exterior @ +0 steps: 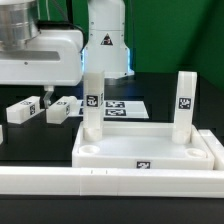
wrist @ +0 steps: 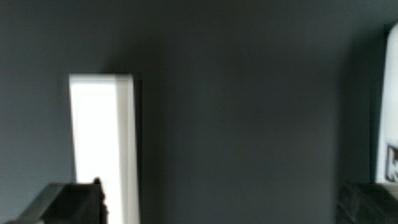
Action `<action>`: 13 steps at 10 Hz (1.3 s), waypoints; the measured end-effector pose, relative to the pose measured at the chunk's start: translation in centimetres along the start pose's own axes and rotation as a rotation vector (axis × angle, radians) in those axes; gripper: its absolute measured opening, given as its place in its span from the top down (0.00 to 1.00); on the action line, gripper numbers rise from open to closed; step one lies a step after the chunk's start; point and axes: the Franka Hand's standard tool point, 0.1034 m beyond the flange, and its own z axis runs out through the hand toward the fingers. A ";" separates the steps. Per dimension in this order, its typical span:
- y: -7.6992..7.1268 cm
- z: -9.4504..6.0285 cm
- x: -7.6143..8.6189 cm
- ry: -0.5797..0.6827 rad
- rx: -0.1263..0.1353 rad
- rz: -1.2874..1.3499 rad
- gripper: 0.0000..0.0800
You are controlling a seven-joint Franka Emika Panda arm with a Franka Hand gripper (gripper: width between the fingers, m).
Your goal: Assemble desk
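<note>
The tabletop (exterior: 150, 150) of the desk lies flat on the dark table (exterior: 30, 140), with its raised rim up, low in the middle of the exterior view. Two legs stand upright in its corners. The first leg (exterior: 92, 103) is at the tabletop's back corner on the exterior view's left. The second leg (exterior: 186, 98) is at the back corner on the exterior view's right. Each of them shows a black-white tag. The two front corner sockets of the tabletop are open. Two more legs lie on their side on the table, to the exterior view's left of the tabletop: the third leg (exterior: 62, 109) near it and the fourth leg (exterior: 24, 109) farther from it. The gripper (exterior: 45, 97) hangs over the table near the fourth leg, away from the tabletop. In the wrist view the gripper (wrist: 222, 205) is spread wide. Its dark fingers (wrist: 71, 205) are far apart, only bare table is between them, and it has hold of nothing. One white leg shows close to one finger and another with a tag at the picture's edge, but I cannot tell which is which. A long white rail (exterior: 100, 182) runs along the front of the tabletop, just beside its rim. The marker board (exterior: 128, 106) lies flat behind the tabletop.
</note>
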 end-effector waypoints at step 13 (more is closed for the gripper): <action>1.2 2.5 -5.3 -0.070 0.124 0.162 0.19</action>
